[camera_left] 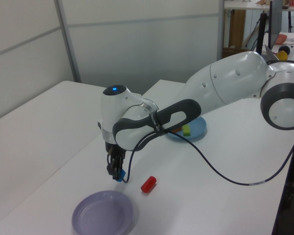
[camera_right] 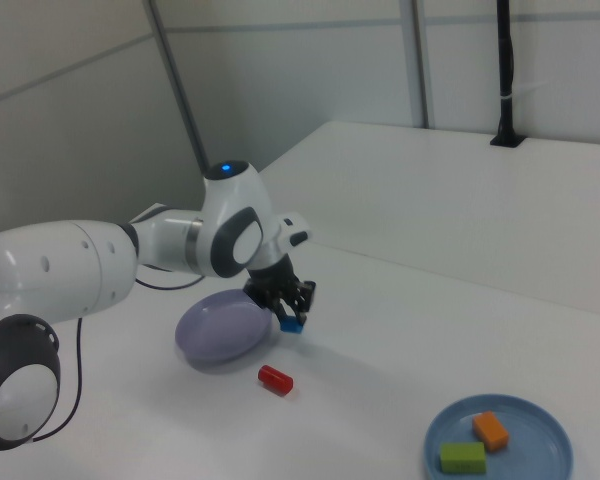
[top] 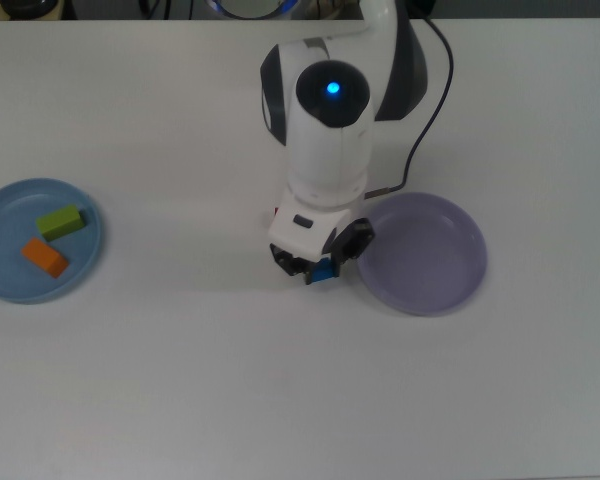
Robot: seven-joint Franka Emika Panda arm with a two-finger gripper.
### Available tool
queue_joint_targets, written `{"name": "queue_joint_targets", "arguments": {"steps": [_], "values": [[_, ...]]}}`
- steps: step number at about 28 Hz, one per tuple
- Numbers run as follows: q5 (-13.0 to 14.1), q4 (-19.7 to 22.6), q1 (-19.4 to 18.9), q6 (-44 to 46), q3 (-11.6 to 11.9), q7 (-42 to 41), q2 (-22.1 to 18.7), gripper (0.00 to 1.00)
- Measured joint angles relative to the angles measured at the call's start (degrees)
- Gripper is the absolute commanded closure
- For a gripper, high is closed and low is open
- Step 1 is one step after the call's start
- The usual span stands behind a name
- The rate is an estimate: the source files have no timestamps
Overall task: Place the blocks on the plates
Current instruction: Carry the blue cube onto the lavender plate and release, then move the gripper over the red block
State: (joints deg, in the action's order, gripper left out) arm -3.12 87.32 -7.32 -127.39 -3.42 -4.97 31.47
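A white robot arm is reaching over a white worktop (top: 180, 380), its hand (top: 318, 265) pointing downward and gripping the blue cube (top: 323, 271) between its two fingers. In the left view the hand (camera_left: 116, 172) and the blue cube (camera_left: 120, 175) are hanging above the worktop (camera_left: 44, 142), with the cube clear of the surface. In the right view the hand (camera_right: 286, 308) is holding the blue cube (camera_right: 291, 323) just beside the near rim of the lavender plate (camera_right: 215, 326). In the top view the cube is sitting just off the top view's left edge of the lavender plate (top: 425, 255), not over its middle, and that plate is lying bare. The same plate (camera_left: 102, 214) is showing at the bottom of the left view, below and slightly toward the left view's left of the held cube. The red block (camera_left: 148, 184) is lying on the worktop near the lavender plate, toward the left view's right of the hand; in the right view the red block (camera_right: 275, 379) is resting in front of the plate, and in the top view the arm is hiding almost all of it. Well apart, at the top view's left edge, the light blue plate (top: 0, 215) is carrying the green block (top: 60, 221) and the orange block (top: 45, 257), lying close together. The right view is showing the same light blue plate (camera_right: 540, 420) with its orange block (camera_right: 490, 430) and green block (camera_right: 462, 457).
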Motion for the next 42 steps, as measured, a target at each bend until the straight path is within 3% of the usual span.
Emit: {"name": "queue_joint_targets", "arguments": {"steps": [6, 10, 15, 17, 18, 20, 22, 23, 35, 42], "values": [[-0.3, 0.0, -1.0, 0.0, -3.7, 4.3, -0.8, 0.81], [-1.4, 0.1, -3.4, -0.6, -4.2, 8.0, -0.7, 0.78], [-4.6, 0.5, -5.7, -4.8, -4.2, 14.1, -0.2, 0.67], [-5.9, 0.5, -6.1, -5.3, -4.2, 16.2, 0.0, 0.56], [-6.3, 0.5, -6.3, -5.3, -4.2, 16.9, 0.1, 0.44], [-6.7, 0.5, -6.3, -5.4, -4.2, 17.8, 0.2, 0.34], [-6.7, 0.5, -6.3, -5.4, -4.2, 17.8, 0.2, 0.14], [-6.7, 0.5, -6.2, -5.4, -4.1, 17.8, 0.2, 0.0], [-6.7, 0.7, -5.7, -0.9, -3.6, 18.0, 0.1, 0.0], [-6.7, 0.8, -0.4, 9.6, -3.2, 17.8, -3.0, 0.0]]}}
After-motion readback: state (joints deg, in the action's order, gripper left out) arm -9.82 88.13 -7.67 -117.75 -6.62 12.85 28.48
